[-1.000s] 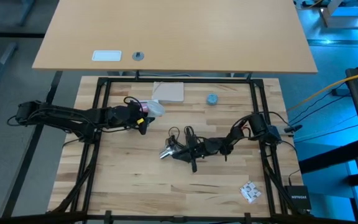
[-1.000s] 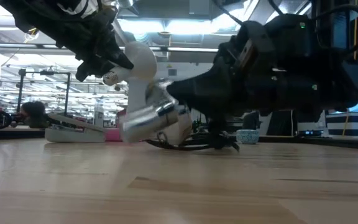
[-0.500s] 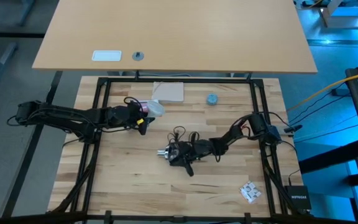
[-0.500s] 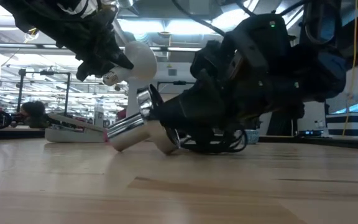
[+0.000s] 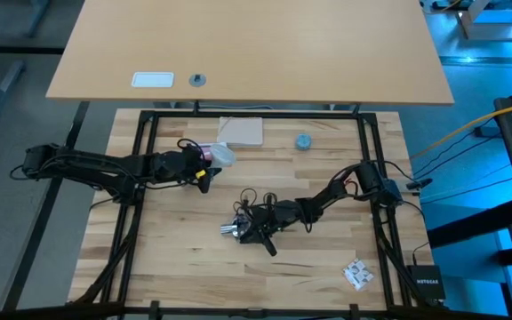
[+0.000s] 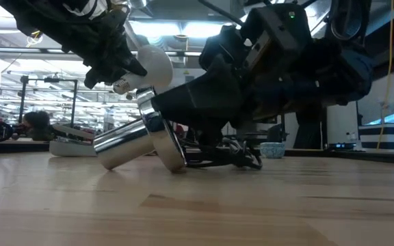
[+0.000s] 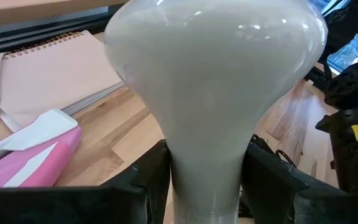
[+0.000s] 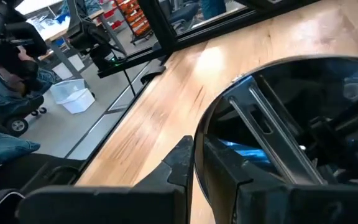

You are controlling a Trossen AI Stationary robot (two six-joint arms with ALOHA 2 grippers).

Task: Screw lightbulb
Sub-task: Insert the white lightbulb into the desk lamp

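Note:
My left gripper (image 5: 204,174) is shut on the white frosted lightbulb (image 5: 223,156), which is held above the table left of centre. In the left wrist view the globe of the lightbulb (image 7: 210,74) fills the picture and points away from the fingers. Near the table's middle, my right gripper (image 5: 254,228) is shut on the silvery socket (image 5: 231,231). In the low view the socket (image 6: 132,145) lies tilted below the lightbulb (image 6: 152,67), with its barrel pointing toward the table's left. My left gripper pinches the lightbulb's narrow neck (image 7: 207,180) between its two fingers (image 7: 154,177), coming from the table's left and slanting a little downward. The lightbulb is lifted clear of the table, its globe farthest from the gripper. My right gripper pinches the rim of the socket's wide round flange (image 8: 199,146) between its two fingers (image 8: 180,163), coming nearly level from the table's right. The socket sits tilted, with its barrel end (image 6: 104,160) and the flange's lower edge (image 6: 174,167) down at the tabletop.
A black cord (image 5: 254,197) loops behind the socket. A spiral notebook (image 5: 241,132) and a pink-and-white object (image 7: 30,155) lie at the far side behind the lightbulb. There is a small blue cap (image 5: 303,140) at the far right and a crumpled packet (image 5: 357,274) at the near right.
My right gripper has moved toward the table's near-left and turned at the wrist, carrying the socket with it. The socket has swung round: its barrel now points toward the table's left and lies lower, with its end at the tabletop. My left gripper and the lightbulb have kept still.

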